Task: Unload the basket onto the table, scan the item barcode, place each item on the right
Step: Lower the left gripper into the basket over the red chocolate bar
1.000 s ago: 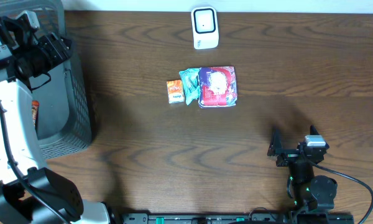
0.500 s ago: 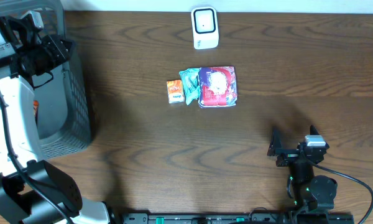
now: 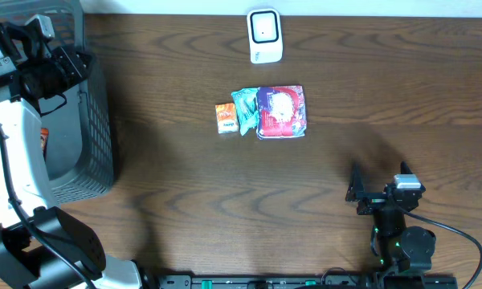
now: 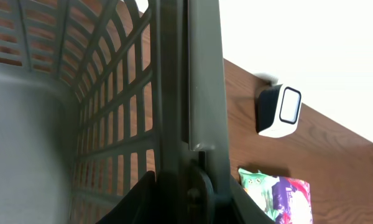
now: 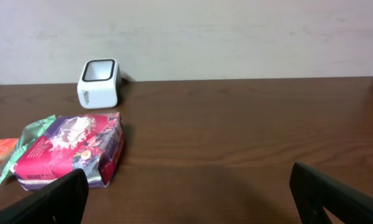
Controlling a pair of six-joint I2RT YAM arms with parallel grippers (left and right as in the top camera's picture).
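Left hand [image 4: 181, 194]: at the far left corner of the worktop [image 3: 185, 201], narrowed down onto the rim of the grey basket [image 3: 103, 128]. In the wrist view the rim runs straight up from between the fingers, so we read it as gripping the basket, not a packet.

Right hand [image 5: 189, 190]: parked close to the near edge, towards the right. Its fingers are spread fully wide with nothing between them.

Items: three lie flat and touching in a short row at mid-worktop, the row parallel to the far edge. The orange packet [image 3: 226, 118] is leftmost, the green packet [image 3: 244, 110] is in the middle, and the red pouch [image 3: 281, 111] is rightmost. From the right hand they lie towards the far edge and off to its left. From the left hand they lie off to its right and towards the near edge, well apart. We judge the right hand the nearer, and it is the free one. The red pouch is about as wide as it is long, so it has no strong axis to line up on.

Scanner [image 3: 264, 36]: upright at the middle of the far edge, near the row and beyond it, window turned upward.

Bare wood lies between the right hand and the row, and between the row and the scanner; nothing stands in the way. We cannot tell which packet is meant, nor where its barcode sits.
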